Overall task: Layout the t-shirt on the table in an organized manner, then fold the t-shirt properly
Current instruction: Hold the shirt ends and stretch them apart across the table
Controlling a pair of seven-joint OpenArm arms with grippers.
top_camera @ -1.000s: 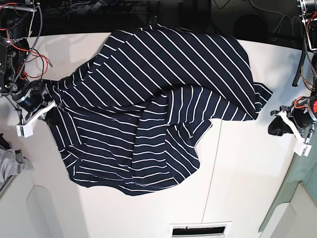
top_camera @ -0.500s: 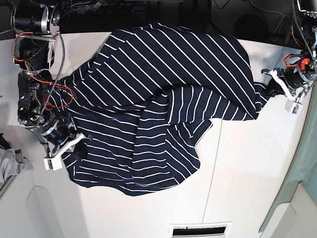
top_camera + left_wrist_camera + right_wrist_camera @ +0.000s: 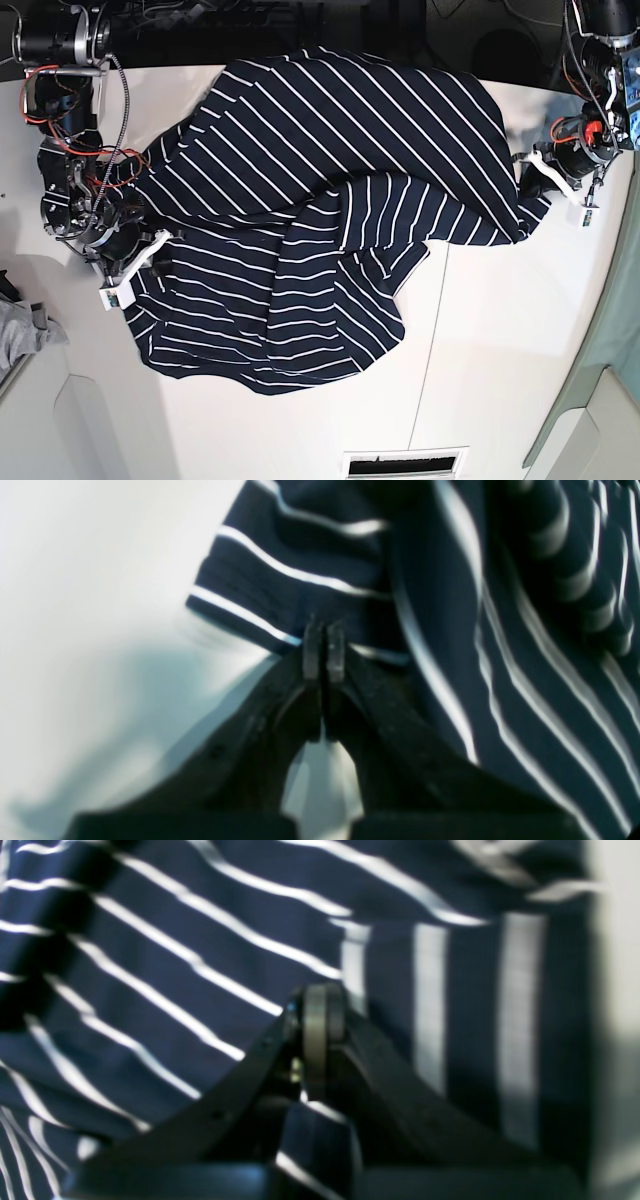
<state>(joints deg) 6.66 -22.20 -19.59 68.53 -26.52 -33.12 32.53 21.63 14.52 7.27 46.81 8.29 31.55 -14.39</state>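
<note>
Both arms have closed in: my left gripper (image 3: 527,170) pinches the shirt (image 3: 320,200) at 3 o'clock, my right gripper (image 3: 158,252) clenched at 9, to spread it.

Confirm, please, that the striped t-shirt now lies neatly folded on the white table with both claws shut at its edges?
Not folded: the base view shows the t-shirt spread and rumpled on the table. The left claw and right claw are indeed shut at its edges.

Now closing left fingers (image 3: 322,645) on the t-shirt (image 3: 320,200) sleeve hem; shifting right fingers (image 3: 320,1012) further onto the cloth.
</note>
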